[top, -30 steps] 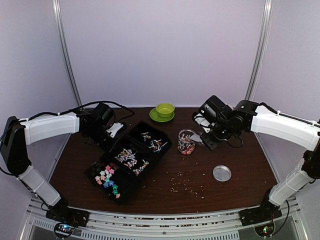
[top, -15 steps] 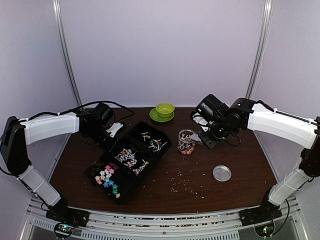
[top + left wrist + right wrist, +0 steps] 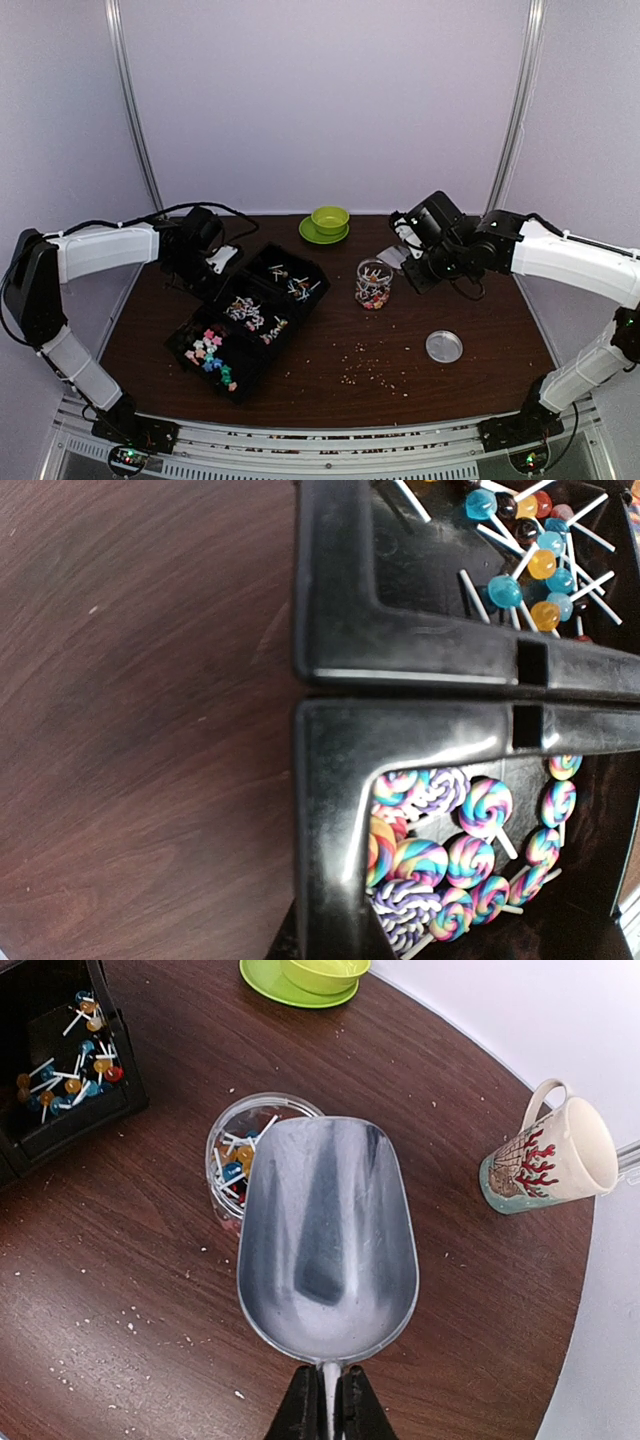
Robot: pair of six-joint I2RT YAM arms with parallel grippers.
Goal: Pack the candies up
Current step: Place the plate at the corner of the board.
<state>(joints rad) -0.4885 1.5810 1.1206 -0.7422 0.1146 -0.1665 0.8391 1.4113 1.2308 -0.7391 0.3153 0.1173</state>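
The tray rim (image 3: 330, 690) was clamped by the left gripper (image 3: 218, 260); the right gripper's (image 3: 325, 1412) clenched scoop (image 3: 325, 1240) was held over the jar rim (image 3: 213, 1145).

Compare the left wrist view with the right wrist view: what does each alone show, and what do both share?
Left wrist only: swirl lollipops in one black tray compartment. Right wrist only: an empty metal scoop held by the right pincer, a clear jar of candies, a green bowl and a patterned mug. Shared: the tray's ball lollipops and the brown table.
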